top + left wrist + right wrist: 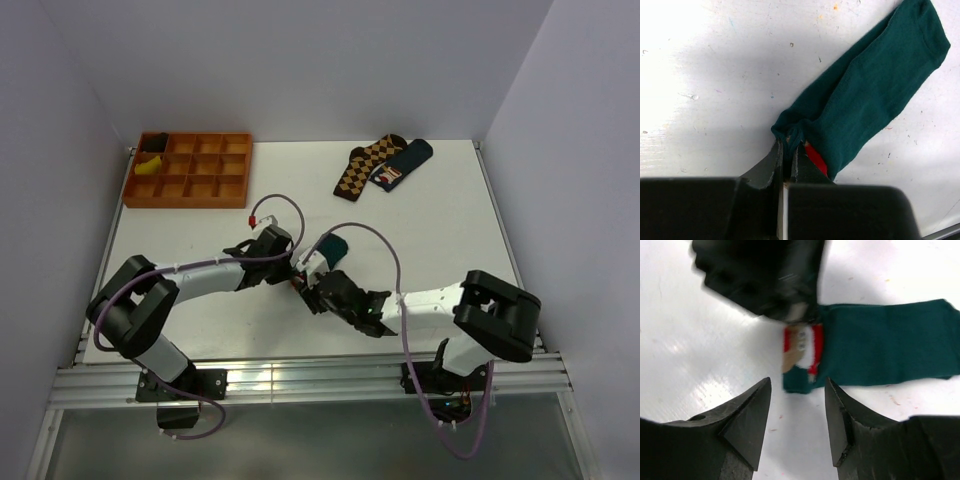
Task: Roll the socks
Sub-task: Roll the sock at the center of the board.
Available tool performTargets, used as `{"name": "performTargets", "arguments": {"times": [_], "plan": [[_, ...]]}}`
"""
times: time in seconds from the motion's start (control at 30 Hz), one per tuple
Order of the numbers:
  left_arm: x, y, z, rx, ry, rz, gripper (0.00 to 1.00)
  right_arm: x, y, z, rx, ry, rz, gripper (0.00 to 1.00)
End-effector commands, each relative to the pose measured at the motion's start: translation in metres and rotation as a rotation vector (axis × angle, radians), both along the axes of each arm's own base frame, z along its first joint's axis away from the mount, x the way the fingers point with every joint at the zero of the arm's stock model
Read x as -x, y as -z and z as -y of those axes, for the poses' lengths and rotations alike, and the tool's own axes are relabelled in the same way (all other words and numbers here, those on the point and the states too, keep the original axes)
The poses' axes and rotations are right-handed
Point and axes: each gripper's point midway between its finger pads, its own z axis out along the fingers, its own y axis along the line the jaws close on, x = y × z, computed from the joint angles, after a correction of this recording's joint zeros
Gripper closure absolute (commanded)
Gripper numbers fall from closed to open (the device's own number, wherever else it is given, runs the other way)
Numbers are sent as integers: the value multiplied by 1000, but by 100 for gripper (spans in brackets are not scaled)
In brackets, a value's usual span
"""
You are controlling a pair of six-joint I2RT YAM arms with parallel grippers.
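Here, left pincer (786, 156) on sock (875, 95) edge.

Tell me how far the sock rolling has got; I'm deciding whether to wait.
Done: nothing visibly rolled. In hand: the left gripper is shut on the patch end of the teal sock, which lies flat, full length; the right gripper stands open beside that end. Left: the whole roll, plus perhaps the patterned socks at the far edge.

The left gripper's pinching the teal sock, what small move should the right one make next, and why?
Probably bring the open right gripper onto the sock end by the patch and close. The left gripper alone is shut on that end; the right one holds nothing.
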Motion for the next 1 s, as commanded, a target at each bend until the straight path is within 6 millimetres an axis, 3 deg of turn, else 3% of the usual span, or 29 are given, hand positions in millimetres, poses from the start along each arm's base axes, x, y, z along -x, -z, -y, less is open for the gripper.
{"name": "performTargets", "arguments": {"times": [0.0, 0.23, 0.53, 0.63, 0.73, 0.77, 0.87, 0.97], "plan": [[2, 2, -1, -40, 21, -15, 100, -7, -16, -16, 59, 13, 153, 46], [3, 2, 2, -37, 32, -22, 100, -7, 5, -32, 176, -1, 203, 44], [4, 3, 5, -23, 46, -26, 100, -11, 28, -30, 280, 41, 223, 45], [4, 3, 7, -11, 49, -26, 100, -11, 36, -28, 305, 55, 211, 52], [4, 0, 9, 6, 54, -19, 100, -11, 46, -23, 333, 73, 191, 68], [5, -1, 9, 11, 50, -18, 100, -11, 48, -22, 333, 73, 186, 79], [4, -6, 8, 25, 41, 2, 98, -4, 52, -20, 312, 57, 151, 98], [2, -12, 5, 55, 9, 31, 92, 3, 58, -21, 290, 17, 84, 100]]}}
